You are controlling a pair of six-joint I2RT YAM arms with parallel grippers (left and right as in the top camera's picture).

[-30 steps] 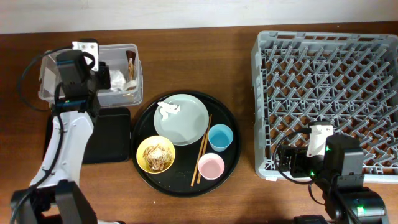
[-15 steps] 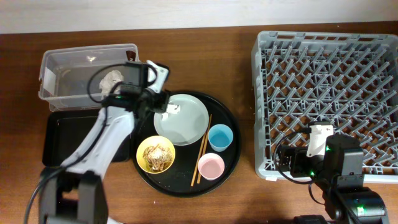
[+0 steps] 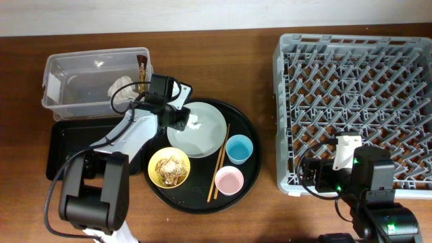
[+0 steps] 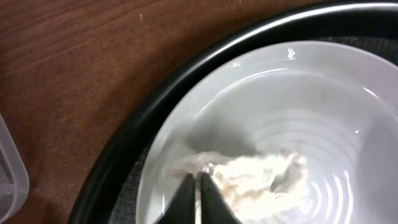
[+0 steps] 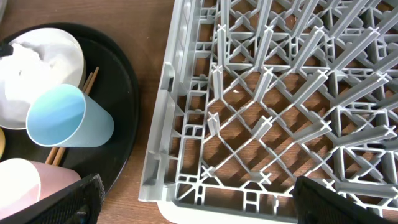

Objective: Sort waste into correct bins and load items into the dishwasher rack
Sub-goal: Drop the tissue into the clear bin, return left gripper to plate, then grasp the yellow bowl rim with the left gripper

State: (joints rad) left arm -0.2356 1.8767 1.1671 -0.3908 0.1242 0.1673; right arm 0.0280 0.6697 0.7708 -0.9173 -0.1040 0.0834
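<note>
Closely: left gripper [image 4: 198,184] tight on tissue [image 4: 264,182]

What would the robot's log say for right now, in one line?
left gripper: shut at tissue on plate, grip unclear | right gripper: open, over rack edge

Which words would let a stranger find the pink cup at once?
From overhead, find the round black tray left of the grey dishwasher rack. Near its lower right edge, below the light blue cup and right of the chopsticks, stands the pink cup. It alone is pink.
</note>
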